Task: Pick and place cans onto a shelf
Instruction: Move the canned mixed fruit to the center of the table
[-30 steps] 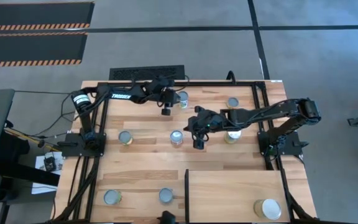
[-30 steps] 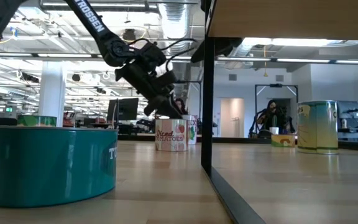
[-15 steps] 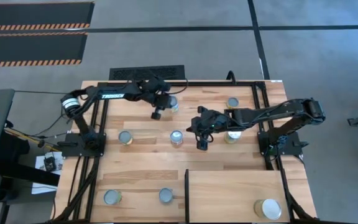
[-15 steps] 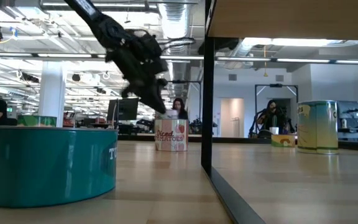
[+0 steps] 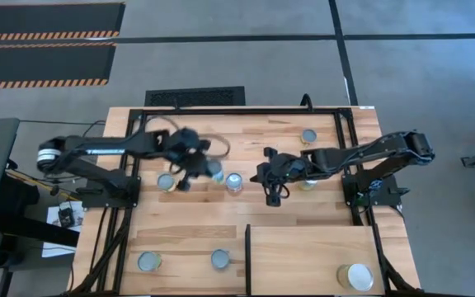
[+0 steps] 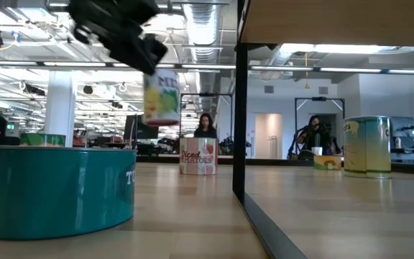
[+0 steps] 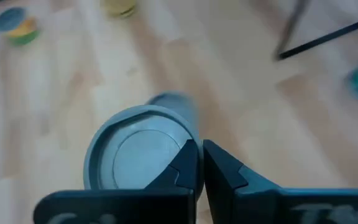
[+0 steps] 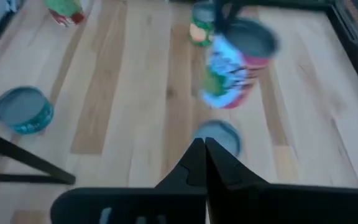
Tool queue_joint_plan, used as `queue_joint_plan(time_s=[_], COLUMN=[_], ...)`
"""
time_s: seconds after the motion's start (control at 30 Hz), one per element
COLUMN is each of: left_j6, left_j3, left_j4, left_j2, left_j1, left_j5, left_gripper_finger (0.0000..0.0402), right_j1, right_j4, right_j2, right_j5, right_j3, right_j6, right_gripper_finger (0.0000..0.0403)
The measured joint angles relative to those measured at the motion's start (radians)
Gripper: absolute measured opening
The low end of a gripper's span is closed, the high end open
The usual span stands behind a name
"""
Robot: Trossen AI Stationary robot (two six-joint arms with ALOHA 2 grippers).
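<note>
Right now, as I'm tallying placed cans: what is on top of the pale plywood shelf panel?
One wide, white-topped round metal tin stands near a corner of the pale plywood shelf panel. The panel's edge strip beyond the high view's frame cannot be seen.

You are working in a large open lab or industrial workspace. Beyond the wooden tabletop [image 6: 192, 194] you see white columns [image 6: 60, 108], exposed ceiling ducts [image 6: 200, 21], rows of strip lights, monitors and people seated at desks [image 6: 205, 126]. From above, you see grey concrete floor [image 5: 246, 58] with hazard-striped black mats [image 5: 44, 37].
</note>
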Motion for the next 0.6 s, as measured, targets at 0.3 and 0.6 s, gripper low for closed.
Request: queue_joint_plan(time_s=[0.3,0.6], left_j6=[-0.296,-0.400], left_j3=[-0.181,-0.221], left_j4=[0.198,0.362], left_j2=[-0.040,0.032], left_j1=[-0.257,-0.337], left_j5=[-0.181,-0.229], left_gripper_finger=[0.0000,0.0000], right_j1=[0.011,0.032], right_j4=[0.042,0.071], right_j2=[0.063,0.130], right_j5=[-0.001,-0.020], right_j3=[0.000,0.048], right_j6=[0.011,0.004], right_gripper_finger=[0.0005,0.0005])
